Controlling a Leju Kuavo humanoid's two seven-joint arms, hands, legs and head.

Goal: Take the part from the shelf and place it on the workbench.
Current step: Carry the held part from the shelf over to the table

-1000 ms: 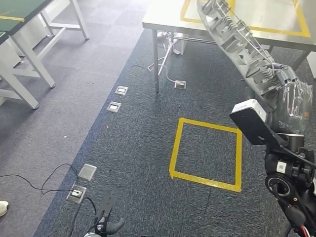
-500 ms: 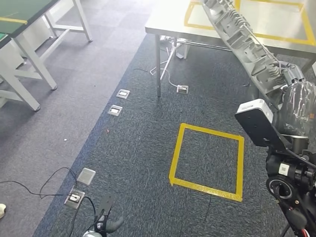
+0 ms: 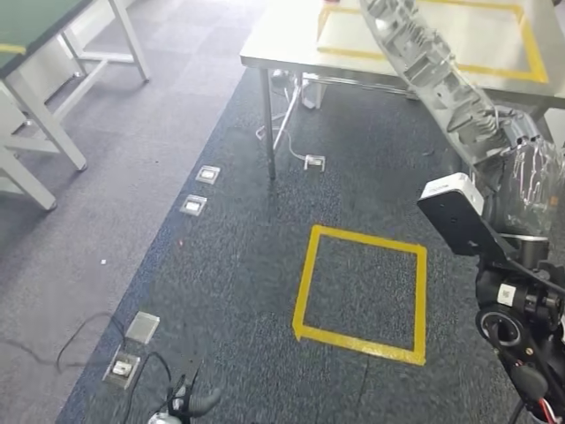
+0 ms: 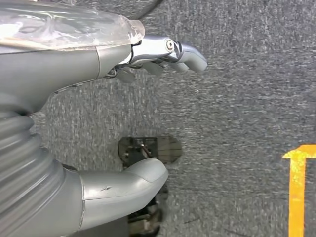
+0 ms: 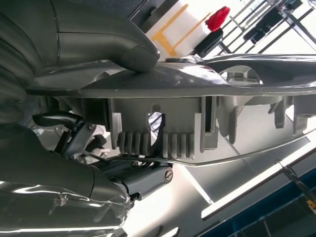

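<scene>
From the head view, the right hand (image 3: 526, 181), wrapped in clear film, grips the near end of a long grey ribbed plastic part (image 3: 426, 66), which slants up and away from the hand so that its far end hangs over the edge of the white workbench (image 3: 293, 40) marked with yellow tape. Below and just inward of the hand a yellow tape square (image 3: 361, 296) marks the carpet. The part is held by one end alone, so I judge its free length could lever down in the grasp, or its far tip could knock the bench edge if the walk brings it in low.

Low at the robot's other side, the left hand (image 3: 190, 405) hangs near floor sockets (image 3: 124, 367) with loose cables; a foot could catch these.

In the left wrist view, the left hand (image 4: 149, 113) holds nothing, thumb and fingers apart, with a dark mechanical piece on the carpet beyond them.

In the right wrist view, the right hand (image 5: 111, 123) is clamped on the part (image 5: 193, 108), thumb pressing one face and fingers (image 5: 145, 180) against the ribbed side. The grip sits on a thin edge, so twisting there seems the likeliest cause of slipping.
</scene>
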